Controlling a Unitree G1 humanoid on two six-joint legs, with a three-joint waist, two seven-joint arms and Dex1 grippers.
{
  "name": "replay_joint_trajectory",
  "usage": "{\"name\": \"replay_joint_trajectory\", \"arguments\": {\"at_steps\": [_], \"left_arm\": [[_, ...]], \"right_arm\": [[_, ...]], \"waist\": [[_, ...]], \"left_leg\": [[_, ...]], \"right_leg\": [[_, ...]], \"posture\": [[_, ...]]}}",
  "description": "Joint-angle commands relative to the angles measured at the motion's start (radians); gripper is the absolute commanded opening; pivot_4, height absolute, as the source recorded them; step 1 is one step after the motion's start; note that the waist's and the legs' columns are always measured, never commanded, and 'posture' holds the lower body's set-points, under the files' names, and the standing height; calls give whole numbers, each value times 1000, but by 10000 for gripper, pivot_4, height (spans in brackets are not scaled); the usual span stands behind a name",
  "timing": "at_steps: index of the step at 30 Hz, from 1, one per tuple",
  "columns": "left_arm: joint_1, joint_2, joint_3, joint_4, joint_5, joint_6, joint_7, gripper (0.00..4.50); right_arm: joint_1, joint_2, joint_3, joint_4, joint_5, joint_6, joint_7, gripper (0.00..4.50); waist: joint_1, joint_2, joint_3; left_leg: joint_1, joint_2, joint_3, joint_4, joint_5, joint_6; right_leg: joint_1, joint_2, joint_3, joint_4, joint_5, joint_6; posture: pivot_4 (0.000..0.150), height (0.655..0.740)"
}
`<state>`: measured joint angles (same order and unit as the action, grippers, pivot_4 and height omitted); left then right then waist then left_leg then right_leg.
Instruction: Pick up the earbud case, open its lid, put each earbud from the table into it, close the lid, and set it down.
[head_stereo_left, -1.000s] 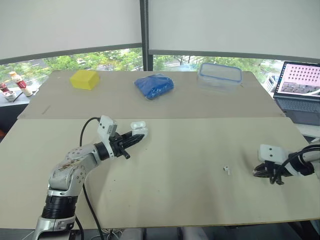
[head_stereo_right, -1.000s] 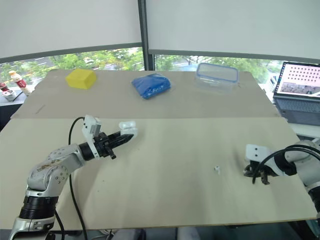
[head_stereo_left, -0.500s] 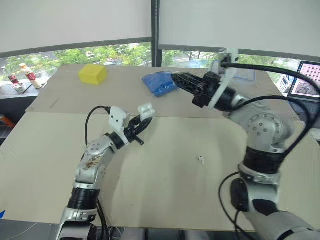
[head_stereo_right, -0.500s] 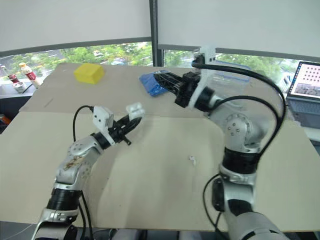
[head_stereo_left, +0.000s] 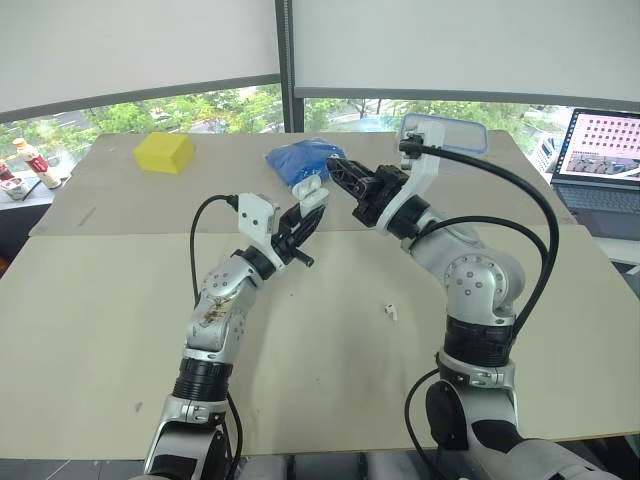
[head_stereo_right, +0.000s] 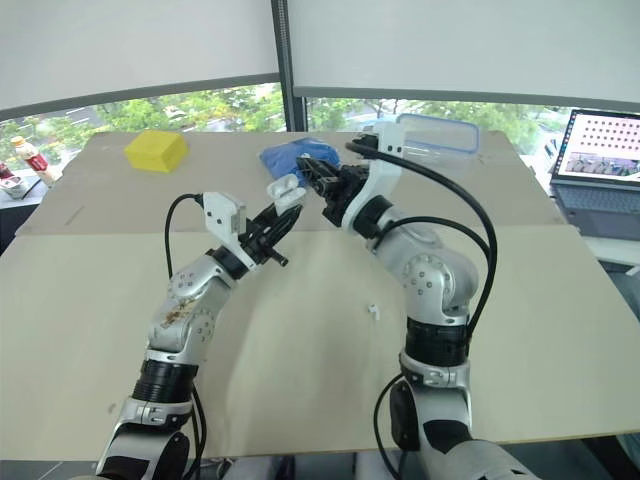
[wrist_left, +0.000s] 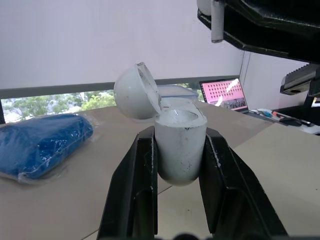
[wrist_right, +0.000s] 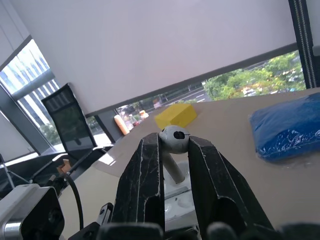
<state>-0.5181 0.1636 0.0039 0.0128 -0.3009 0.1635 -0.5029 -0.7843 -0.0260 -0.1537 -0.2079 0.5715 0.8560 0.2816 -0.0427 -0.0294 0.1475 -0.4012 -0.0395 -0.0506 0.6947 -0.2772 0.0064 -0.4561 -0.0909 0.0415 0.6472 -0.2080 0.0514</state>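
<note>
The left tool (head_stereo_left: 306, 220) is up in the air over the far middle of the worktop (head_stereo_left: 120, 330). Its two black fingers squeeze the white earbud case (wrist_left: 180, 142) from both sides. The lid (wrist_left: 136, 92) of the case is flipped open.

The right tool (head_stereo_left: 338, 168) reaches in from the right, and its tip is just beside the open case. It pinches one earbud (wrist_right: 174, 139) by its round head, with the stem pointing down at the case. I cannot tell if this earbud touches the case.

There are two earbuds and one case. The second earbud (head_stereo_left: 391, 312) lies on the worktop, nearer than both tools and a bit to the right. Bare worktop lies all around it, and it is well apart from every edge.

Three things sit along the far side. One yellow block (head_stereo_left: 166, 154) is on the left. One blue bag (head_stereo_left: 290, 160) is in the middle, just behind the tools. One see-through box (head_stereo_left: 443, 135) is on the right. One laptop (head_stereo_left: 600, 150) stands past the right edge. The near half of the worktop is wide open room on both sides.
</note>
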Motion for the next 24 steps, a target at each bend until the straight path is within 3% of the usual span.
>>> {"name": "replay_joint_trajectory", "arguments": {"at_steps": [1, 24], "left_arm": [[-36, -10, -1, -19, 23, -48, 25, 6138], [-61, -24, -3, -27, 19, -45, 45, 6138]], "right_arm": [[1, 10, 46, -36, -20, -71, -7, 3536], [42, 58, 119, 26, -77, -180, -55, 3536]], "waist": [[-1, 0, 0], [-1, 0, 0]], "left_leg": [[0, 0, 0, 0, 0, 0], [0, 0, 0, 0, 0, 0]], "right_leg": [[0, 0, 0, 0, 0, 0], [0, 0, 0, 0, 0, 0]], "posture": [[1500, 7400], [1500, 7400]]}}
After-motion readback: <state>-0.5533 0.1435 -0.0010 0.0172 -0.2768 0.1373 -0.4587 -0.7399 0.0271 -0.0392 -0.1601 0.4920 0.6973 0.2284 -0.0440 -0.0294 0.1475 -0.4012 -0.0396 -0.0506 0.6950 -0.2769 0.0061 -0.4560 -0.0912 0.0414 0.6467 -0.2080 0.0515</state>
